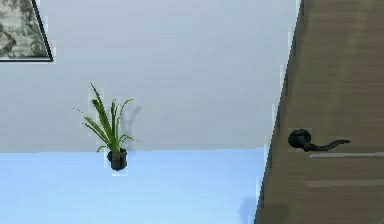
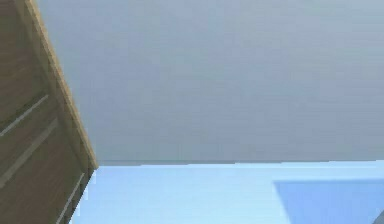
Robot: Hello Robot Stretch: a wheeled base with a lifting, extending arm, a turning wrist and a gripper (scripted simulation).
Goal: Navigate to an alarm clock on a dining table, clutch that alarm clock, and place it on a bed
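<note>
A light blue flat surface [image 1: 150, 190] spreads across the lower part of the forward view, below a pale wall. The same light blue surface [image 2: 200, 195] lies along the bottom of the arm side view, with a darker blue patch [image 2: 335, 203] at its lower right.
A small green plant in a dark pot [image 1: 113, 132] stands at the far edge of the blue surface, against the wall. A brown wooden door [image 1: 335, 110] with a dark lever handle [image 1: 315, 143] fills the forward view's right; the door [image 2: 35, 140] recurs at the arm side view's left. A framed picture [image 1: 22, 30] hangs upper left.
</note>
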